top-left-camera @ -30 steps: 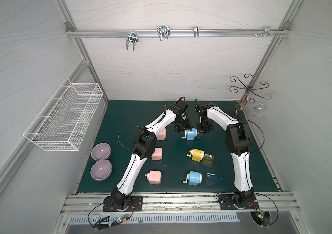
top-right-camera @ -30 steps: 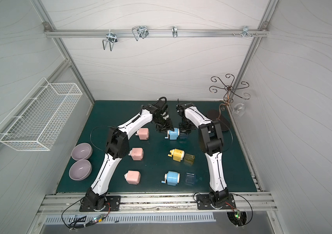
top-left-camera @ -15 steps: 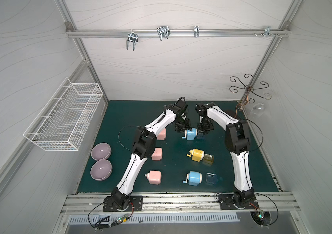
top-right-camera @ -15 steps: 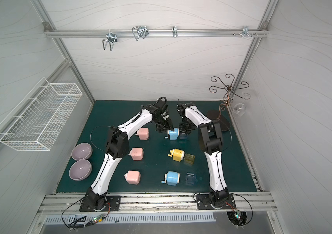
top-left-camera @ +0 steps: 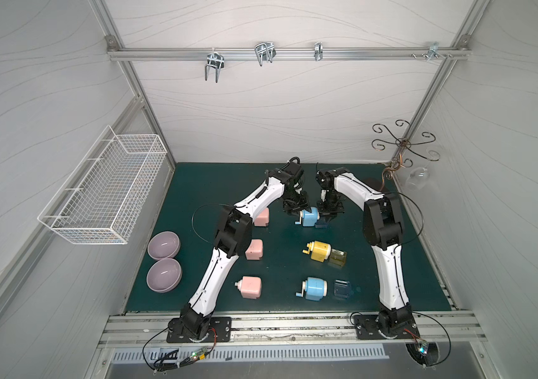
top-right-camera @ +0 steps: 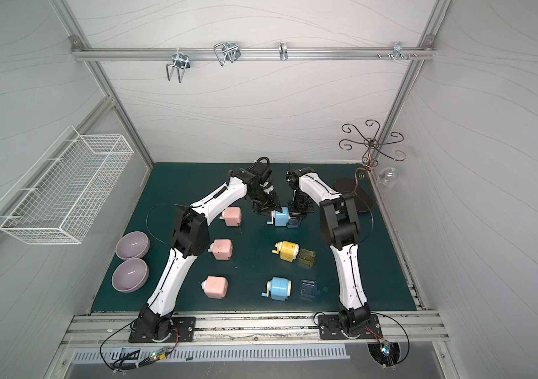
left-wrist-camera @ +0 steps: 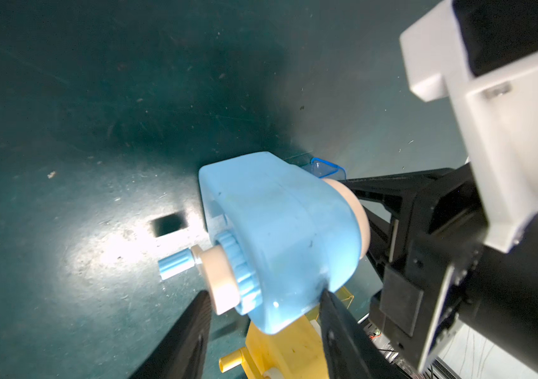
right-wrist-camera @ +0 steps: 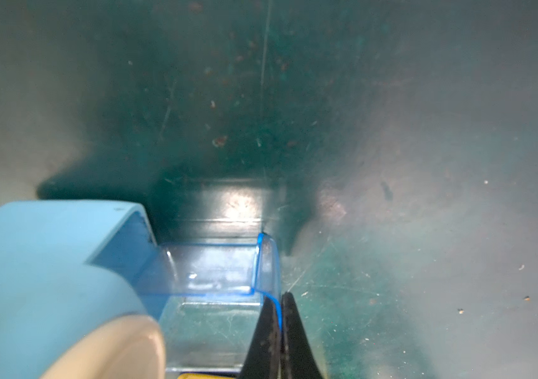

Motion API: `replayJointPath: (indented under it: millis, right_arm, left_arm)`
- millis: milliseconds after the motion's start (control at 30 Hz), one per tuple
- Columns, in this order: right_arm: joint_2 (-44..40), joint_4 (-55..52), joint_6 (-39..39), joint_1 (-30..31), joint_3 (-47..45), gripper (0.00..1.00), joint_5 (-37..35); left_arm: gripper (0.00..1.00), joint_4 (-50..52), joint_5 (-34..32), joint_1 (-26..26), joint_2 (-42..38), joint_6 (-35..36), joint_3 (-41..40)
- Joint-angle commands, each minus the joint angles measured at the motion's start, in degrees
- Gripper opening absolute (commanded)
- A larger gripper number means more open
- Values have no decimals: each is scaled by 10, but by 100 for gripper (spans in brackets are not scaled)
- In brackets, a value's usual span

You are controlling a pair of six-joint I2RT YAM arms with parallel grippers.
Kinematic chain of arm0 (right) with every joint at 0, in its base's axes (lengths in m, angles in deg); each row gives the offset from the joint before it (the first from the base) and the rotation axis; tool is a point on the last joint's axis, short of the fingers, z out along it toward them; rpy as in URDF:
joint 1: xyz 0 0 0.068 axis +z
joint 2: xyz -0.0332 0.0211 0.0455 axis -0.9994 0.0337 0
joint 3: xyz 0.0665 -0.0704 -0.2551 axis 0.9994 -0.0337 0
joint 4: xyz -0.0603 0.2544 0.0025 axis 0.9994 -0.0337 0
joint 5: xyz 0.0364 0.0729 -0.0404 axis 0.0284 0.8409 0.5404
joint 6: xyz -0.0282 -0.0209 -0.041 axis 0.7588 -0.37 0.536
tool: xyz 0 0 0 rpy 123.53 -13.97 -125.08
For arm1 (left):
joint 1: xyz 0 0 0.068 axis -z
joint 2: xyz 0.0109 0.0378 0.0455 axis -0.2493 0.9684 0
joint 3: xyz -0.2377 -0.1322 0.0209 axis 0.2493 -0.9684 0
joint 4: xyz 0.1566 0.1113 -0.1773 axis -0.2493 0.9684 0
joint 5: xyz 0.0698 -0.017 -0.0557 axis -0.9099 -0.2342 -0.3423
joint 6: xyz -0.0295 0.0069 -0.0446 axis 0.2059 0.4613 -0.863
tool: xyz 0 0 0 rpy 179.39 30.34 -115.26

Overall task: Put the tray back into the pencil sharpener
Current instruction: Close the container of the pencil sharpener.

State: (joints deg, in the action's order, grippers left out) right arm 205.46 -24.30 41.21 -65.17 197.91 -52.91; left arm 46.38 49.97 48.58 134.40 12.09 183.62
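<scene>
Insertion incomplete: tray (right-wrist-camera: 215,272) half-seated, no recent shift.
The right gripper (right-wrist-camera: 280,300) pinches its wall; left gripper (left-wrist-camera: 264,305) clamps the pencil sharpener (top-left-camera: 309,217); final push outstanding.

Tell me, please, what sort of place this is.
Most likely a robot test cell: white panel walls on an aluminium frame, a left arm and right arm bolted to a front rail, and pencil sharpeners laid out in rows on a green mat.

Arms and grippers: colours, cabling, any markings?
The left arm and right arm match: white link shells, black joint housings, black base plates, a thin black cable loop at each elbow. The left gripper and right gripper have black tapered fingers. No markings legible.
</scene>
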Motion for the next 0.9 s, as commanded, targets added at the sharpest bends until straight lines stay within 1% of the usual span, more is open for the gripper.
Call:
replayJointPath:
  millis: [0, 433, 867]
  right_arm:
    - [12, -12, -8, 0, 17, 0, 25]
    - [24, -28, -4, -1, 50, 0, 27]
    - [34, -27, -7, 0, 60, 0, 37]
  left_arm:
    - [56, -7, -2, 0, 25, 7, 13]
    - [56, -6, -2, 0, 28, 8, 15]
    - [55, -6, 0, 2, 32, 7, 18]
